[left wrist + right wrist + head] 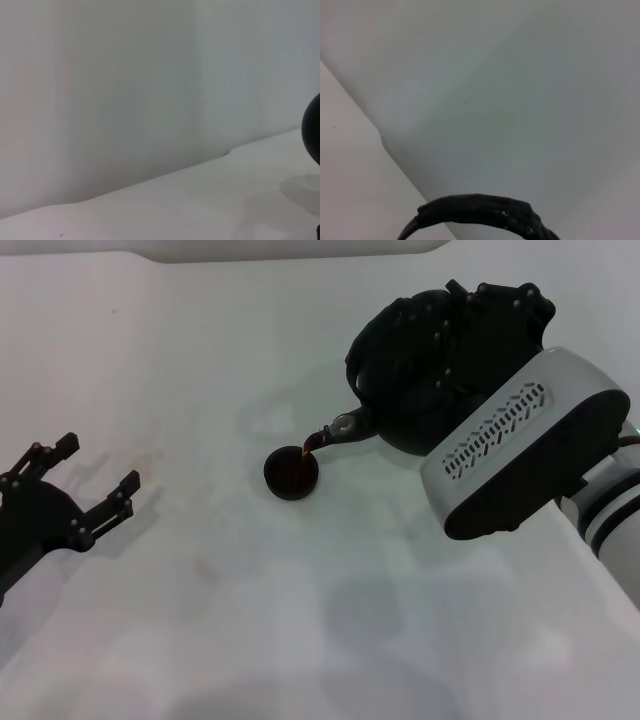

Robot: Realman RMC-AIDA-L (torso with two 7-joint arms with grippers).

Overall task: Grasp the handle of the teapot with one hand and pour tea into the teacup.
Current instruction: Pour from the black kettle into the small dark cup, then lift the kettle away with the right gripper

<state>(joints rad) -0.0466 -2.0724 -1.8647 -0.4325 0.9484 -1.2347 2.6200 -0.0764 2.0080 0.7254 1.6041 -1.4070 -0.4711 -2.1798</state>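
- Head view only: teapot (420,390) tilted under right gripper (470,335), clamped on handle (480,212); spout over teacup (291,472).
- Left gripper (95,475) spread, idle, well apart.
- White desk (300,620), pale wall.

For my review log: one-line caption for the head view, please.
Right gripper tilts the teapot by its handle, tea streaming into the teacup; left gripper idle, open.
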